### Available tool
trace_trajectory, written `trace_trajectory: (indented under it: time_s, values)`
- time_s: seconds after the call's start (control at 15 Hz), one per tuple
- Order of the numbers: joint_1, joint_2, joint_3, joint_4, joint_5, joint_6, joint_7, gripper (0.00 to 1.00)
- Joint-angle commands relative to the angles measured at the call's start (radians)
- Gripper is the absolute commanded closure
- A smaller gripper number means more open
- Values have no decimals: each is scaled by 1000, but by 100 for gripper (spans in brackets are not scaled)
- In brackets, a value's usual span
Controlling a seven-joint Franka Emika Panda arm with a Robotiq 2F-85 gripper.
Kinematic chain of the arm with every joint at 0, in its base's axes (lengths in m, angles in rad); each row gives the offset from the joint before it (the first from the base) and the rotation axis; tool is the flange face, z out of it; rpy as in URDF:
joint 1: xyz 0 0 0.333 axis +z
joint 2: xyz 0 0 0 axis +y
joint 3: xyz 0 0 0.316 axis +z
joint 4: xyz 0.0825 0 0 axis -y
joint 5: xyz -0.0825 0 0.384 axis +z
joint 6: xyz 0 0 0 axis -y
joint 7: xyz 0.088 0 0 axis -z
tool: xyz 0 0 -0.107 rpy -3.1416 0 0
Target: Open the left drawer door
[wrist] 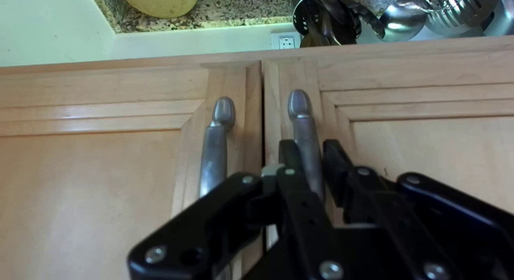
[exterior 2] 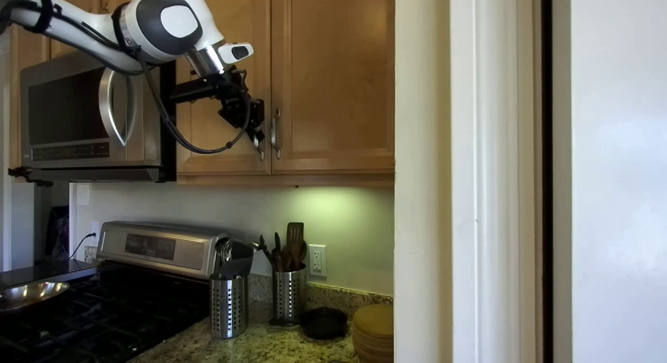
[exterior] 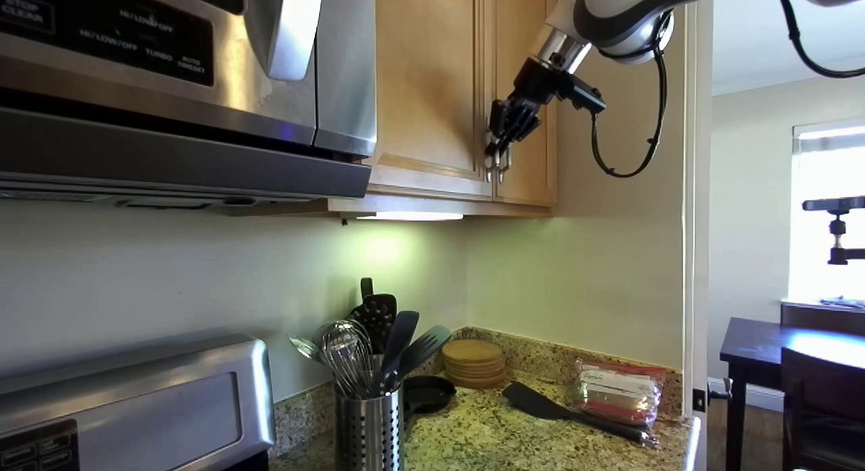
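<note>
Cabinet doors, two, smooth honey wood, framed flat panels, both closed. Left cabinet door: tall, light honey wood; upper middle in both exterior views, right half of the wrist view. Matching honey-wood door: just to its right in both exterior views, left half of the wrist view.

Handles, two, slim brushed-metal bars with rounded ends, side by side: left door's bar handle and neighbouring bar handle.

Gripper, one, black, two-fingered, visible screw heads; lower part of the wrist view. Jaws a narrow gap apart, a finger either side of the left door's bar handle; whether they press on it cannot be told.

Arm, one, glossy white and grey, rounded, with black cable; upper left in an exterior view.

Microwave, one, stainless steel, curved handle; left of frame.

Utensil holders, two, perforated steel cylinders, lower middle: front holder, rear holder.

Pan, one, black, round.

Countertop, speckled granite; lower middle.
</note>
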Motion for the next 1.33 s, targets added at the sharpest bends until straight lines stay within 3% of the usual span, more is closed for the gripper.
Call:
trace_trajectory:
  time_s: [0.0,0.07,0.47,1.13,1.2,1.27]
  values:
    - [29,-69,-18,-52,9,-10,-46,95]
    - [30,-77,-18,-58,10,-13,-53,92]
    - [28,-248,18,-147,-26,-174,-33,92]
    - [128,-543,189,-218,-17,-462,12,92]
    - [138,-554,200,-214,-19,-472,9,78]
    - [145,-565,206,-213,-22,-477,9,72]
